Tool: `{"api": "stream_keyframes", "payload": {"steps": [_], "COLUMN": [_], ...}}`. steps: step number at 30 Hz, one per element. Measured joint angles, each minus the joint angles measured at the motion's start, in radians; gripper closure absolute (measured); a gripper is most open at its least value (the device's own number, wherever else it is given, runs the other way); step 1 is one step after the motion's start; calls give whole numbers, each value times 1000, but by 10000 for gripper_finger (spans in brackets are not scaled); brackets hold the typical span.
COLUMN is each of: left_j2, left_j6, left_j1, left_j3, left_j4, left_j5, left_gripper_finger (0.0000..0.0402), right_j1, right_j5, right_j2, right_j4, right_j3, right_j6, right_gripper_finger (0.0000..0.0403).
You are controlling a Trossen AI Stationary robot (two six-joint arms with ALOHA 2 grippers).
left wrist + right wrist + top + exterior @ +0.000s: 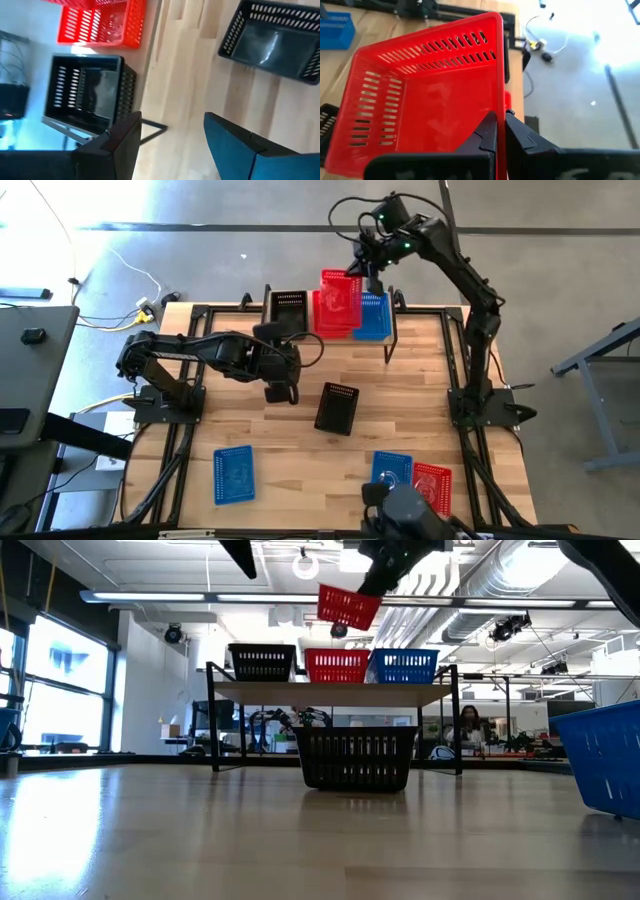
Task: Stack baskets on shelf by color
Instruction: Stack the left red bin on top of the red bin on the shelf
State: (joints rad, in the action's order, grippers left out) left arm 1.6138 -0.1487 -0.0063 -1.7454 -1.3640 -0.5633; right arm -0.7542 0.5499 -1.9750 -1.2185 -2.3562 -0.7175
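Red basket (427,95) pinched by wall in right hand (500,132), tilted above red one (337,666) on shelf (335,692). Advise levelling, aligning before nesting. Left hand (172,145) spread, idle over worktop (300,450).

No legible text, labels or signs.

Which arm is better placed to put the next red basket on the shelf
The right. Its end effector is shut on a red basket hanging tilted above the red one on the shelf. The left end effector, open and empty, hangs over the table.
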Motion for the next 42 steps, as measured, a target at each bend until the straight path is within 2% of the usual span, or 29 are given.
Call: {"api": "stream_keyframes", "payload": {"steps": [5,14,38,42], "left_j2": [0,0,0,0], "left_j6": [-80,-135,-137,-137], "left_j1": [0,0,0,0], "left_j3": [0,0,0,0], "left_j4": [0,0,0,0], "left_j5": [21,22,30,30], "left_gripper_finger": [197,197,197,197], "right_j1": [1,-3,-7,-4], "right_j5": [-1,-17,-26,-26], "right_j2": [-43,-61,-115,-115], "right_j4": [-11,17,4,4], "right_j3": [1,0,1,0], "right_j6": [6,0,-7,-22], "right_gripper_finger": [403,403,402,390]}}
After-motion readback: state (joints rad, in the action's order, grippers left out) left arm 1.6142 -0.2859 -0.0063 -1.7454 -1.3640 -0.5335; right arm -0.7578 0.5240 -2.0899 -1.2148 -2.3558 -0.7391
